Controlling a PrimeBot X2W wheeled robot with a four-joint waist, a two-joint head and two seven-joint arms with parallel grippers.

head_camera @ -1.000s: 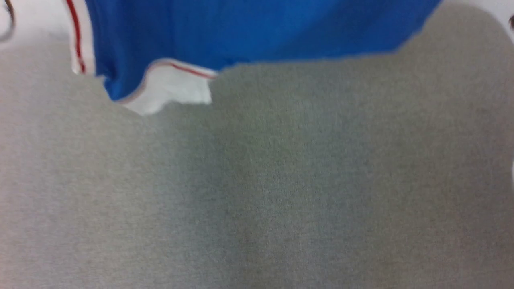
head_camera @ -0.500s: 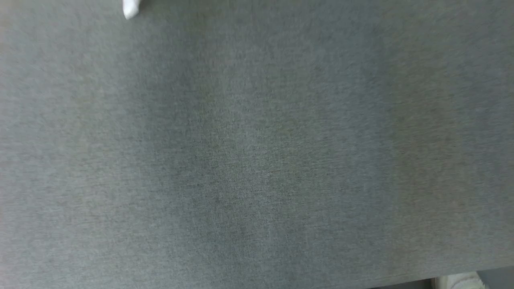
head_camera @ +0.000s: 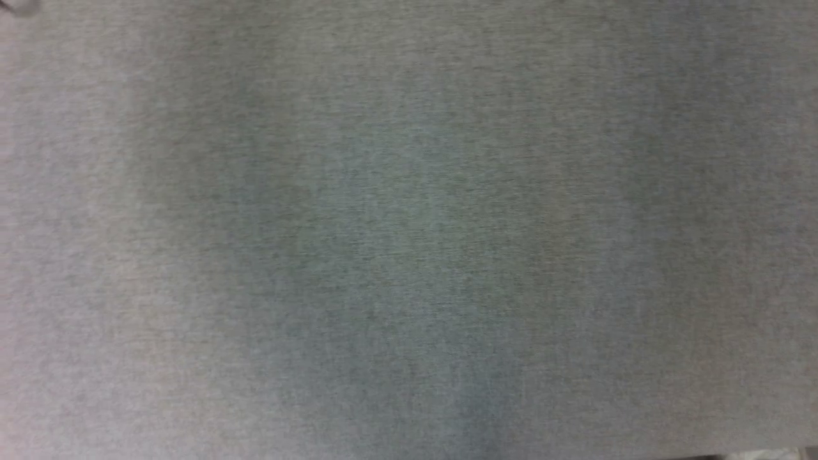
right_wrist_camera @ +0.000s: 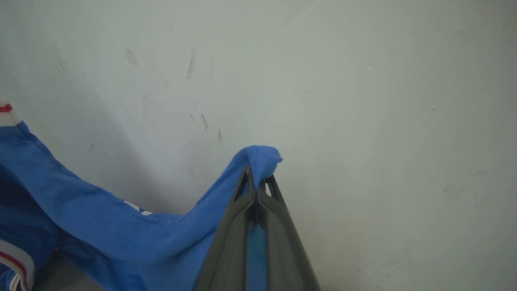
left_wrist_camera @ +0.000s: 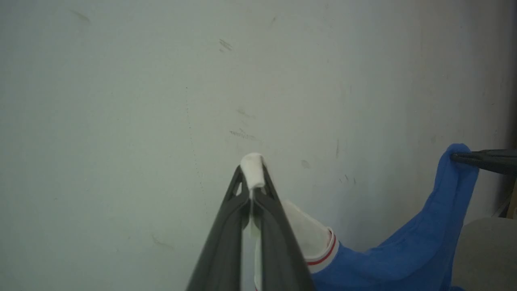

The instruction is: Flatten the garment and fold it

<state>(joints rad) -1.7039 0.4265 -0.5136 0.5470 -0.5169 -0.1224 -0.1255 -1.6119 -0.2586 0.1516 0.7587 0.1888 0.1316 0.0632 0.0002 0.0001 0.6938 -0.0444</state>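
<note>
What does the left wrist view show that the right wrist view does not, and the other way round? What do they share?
Left wrist view: the left gripper is shut on the white sleeve end. At the right edge, the right gripper is seen from the side, pinching a blue fold.
Right wrist view: the right gripper's own fingers are closed on that fold, and the cloth has a small white mark, perhaps print.
Both: the blue garment sags between the two grips, in front of a pale scuffed wall.
</note>
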